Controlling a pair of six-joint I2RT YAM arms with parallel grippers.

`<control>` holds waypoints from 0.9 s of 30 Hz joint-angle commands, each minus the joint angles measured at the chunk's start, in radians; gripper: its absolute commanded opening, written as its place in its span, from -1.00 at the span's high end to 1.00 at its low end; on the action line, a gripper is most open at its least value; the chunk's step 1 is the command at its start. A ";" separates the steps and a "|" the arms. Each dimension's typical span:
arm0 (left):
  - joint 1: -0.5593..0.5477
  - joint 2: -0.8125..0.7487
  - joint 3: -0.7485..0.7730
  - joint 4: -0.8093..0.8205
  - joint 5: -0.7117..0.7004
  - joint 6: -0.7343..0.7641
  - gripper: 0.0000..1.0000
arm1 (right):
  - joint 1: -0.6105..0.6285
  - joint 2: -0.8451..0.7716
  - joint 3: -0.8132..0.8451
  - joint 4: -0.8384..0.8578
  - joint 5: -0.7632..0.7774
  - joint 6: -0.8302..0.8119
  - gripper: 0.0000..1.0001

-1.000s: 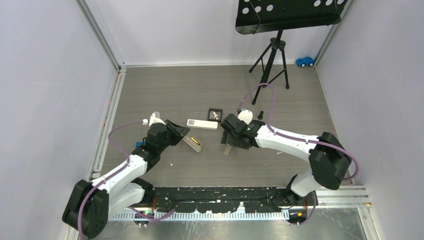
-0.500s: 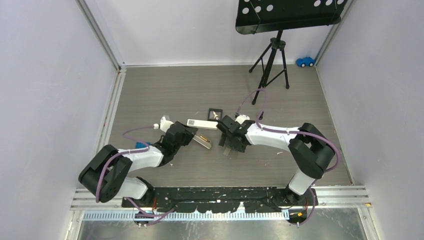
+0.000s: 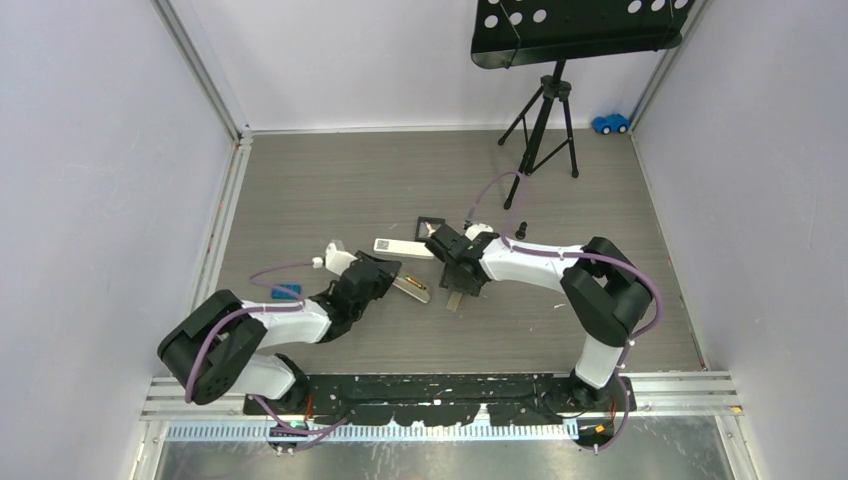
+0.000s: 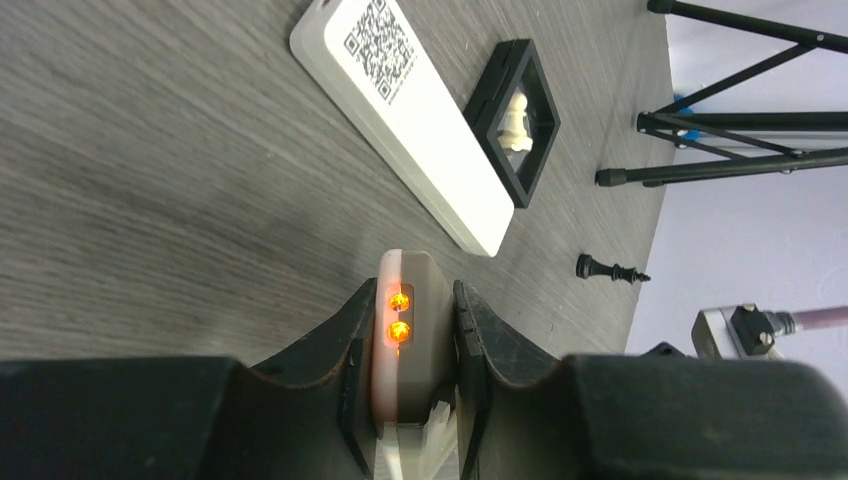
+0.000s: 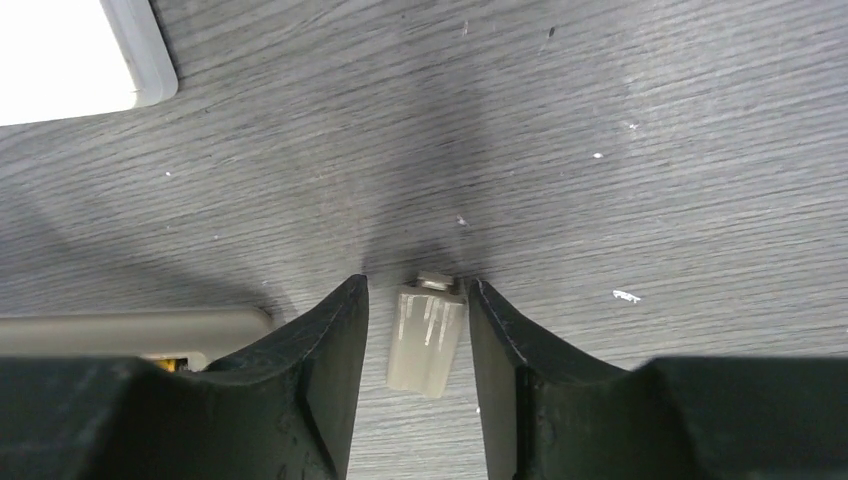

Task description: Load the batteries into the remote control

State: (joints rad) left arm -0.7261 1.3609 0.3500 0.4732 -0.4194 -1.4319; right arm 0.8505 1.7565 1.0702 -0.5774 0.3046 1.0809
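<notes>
My left gripper (image 4: 415,285) is shut on the remote control (image 4: 410,325), which it holds edge-on just above the floor. Two orange batteries (image 4: 398,301) glow in its open compartment. From above, the remote control (image 3: 412,288) juts right out of the left gripper (image 3: 392,278). My right gripper (image 5: 418,283) is open and straddles a small ribbed beige battery cover (image 5: 428,338) lying on the floor. Its right finger (image 5: 495,330) is at the cover's corner, and a gap shows on the left side. The remote's beige end (image 5: 130,328) lies just left of that gripper.
A shorter white remote (image 3: 404,247) with a QR code (image 4: 380,45) lies behind both grippers. Beside it are a black frame (image 3: 431,227) holding a white chess piece and a black chess piece. A music stand tripod (image 3: 545,120) and a blue toy car (image 3: 609,123) stand at the back.
The left arm has carried the remote control to the right, toward the middle. The right gripper has settled over the battery cover and its jaws have narrowed around it.
</notes>
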 commanded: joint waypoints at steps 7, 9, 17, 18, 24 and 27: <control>-0.076 -0.075 -0.078 -0.067 -0.129 -0.072 0.39 | -0.001 0.053 -0.025 -0.040 0.060 -0.014 0.47; -0.080 -0.091 -0.084 -0.085 -0.133 -0.087 0.21 | 0.000 0.035 -0.034 -0.040 0.066 -0.011 0.50; -0.087 -0.155 -0.054 -0.320 -0.120 -0.179 -0.63 | 0.000 -0.004 -0.041 -0.035 0.055 0.000 0.52; -0.087 -0.166 -0.043 -0.367 -0.116 -0.190 -0.69 | -0.001 -0.007 -0.041 -0.033 0.051 0.003 0.52; -0.087 -0.239 0.079 -0.748 -0.056 -0.219 -0.99 | 0.000 -0.018 -0.045 -0.033 0.034 0.019 0.56; -0.087 -0.259 0.113 -0.854 -0.010 -0.211 -0.99 | 0.000 -0.027 -0.055 -0.031 0.041 0.029 0.58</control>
State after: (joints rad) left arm -0.8097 1.1358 0.4049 -0.1047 -0.4679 -1.6432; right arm 0.8505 1.7454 1.0523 -0.5640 0.3317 1.0813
